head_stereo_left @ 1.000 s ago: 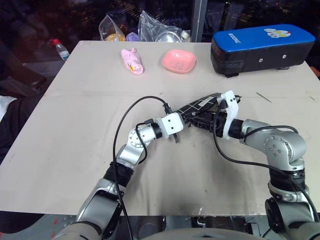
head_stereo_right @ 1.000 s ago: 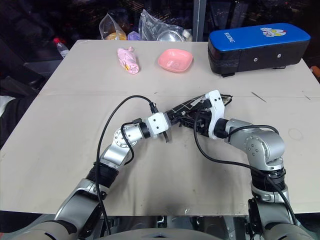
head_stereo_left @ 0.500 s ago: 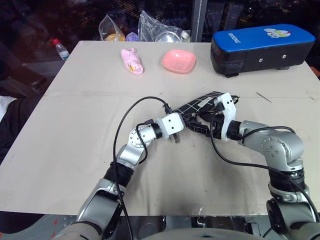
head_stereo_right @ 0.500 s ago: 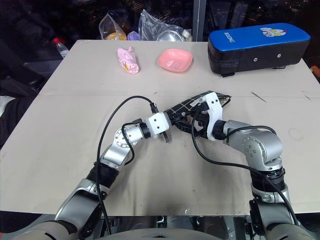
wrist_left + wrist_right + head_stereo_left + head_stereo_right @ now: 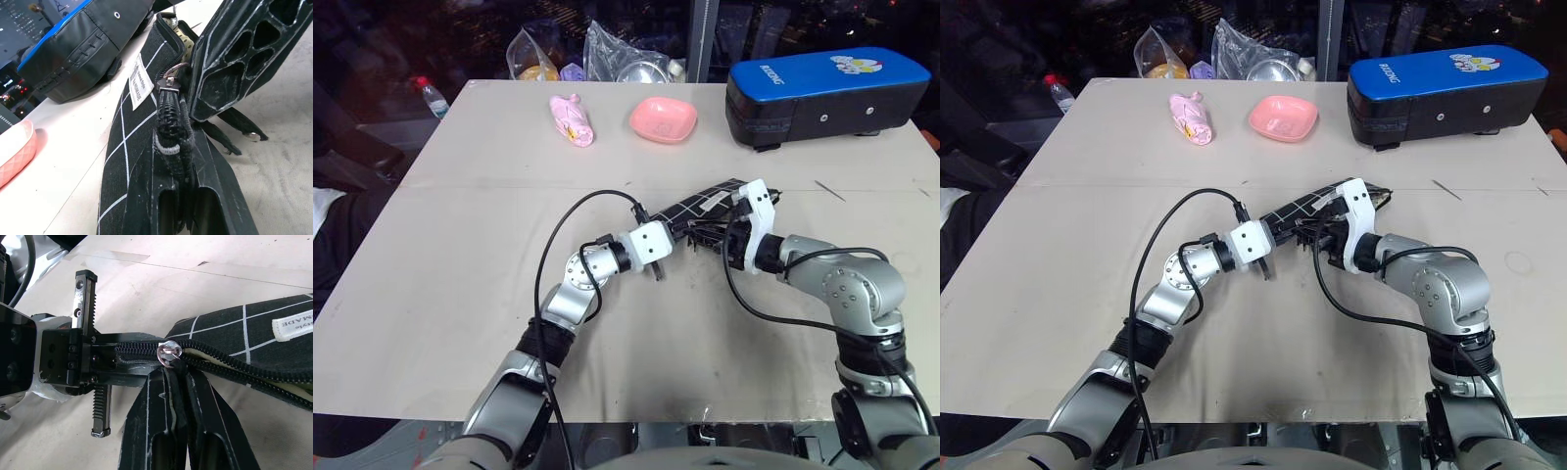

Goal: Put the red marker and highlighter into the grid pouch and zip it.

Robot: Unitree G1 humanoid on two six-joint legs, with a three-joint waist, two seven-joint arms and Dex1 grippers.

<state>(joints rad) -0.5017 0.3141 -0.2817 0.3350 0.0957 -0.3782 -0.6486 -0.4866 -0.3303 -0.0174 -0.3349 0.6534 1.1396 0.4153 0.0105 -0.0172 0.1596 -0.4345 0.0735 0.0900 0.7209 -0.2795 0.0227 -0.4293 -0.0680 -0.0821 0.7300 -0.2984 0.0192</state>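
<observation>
Where the two arms met over the middle of the beige surface (image 5: 460, 294), the grid pouch (image 5: 710, 203) was held tilted between them. Left gripper (image 5: 682, 238): pressed together on the pouch's closed zipper end. Right gripper (image 5: 707, 238): fingers (image 5: 200, 431) pinched on the dangling zipper pull (image 5: 168, 351), beside the left one. Zipper: still parted beyond the pull, pale lining visible; white label (image 5: 293, 325) on the pouch's side. Contents could not be made out. Far edge of the surface: blue-topped black case (image 5: 827, 93), pink dish (image 5: 663, 119), pink packet (image 5: 573, 119), clear bags (image 5: 597, 51).
</observation>
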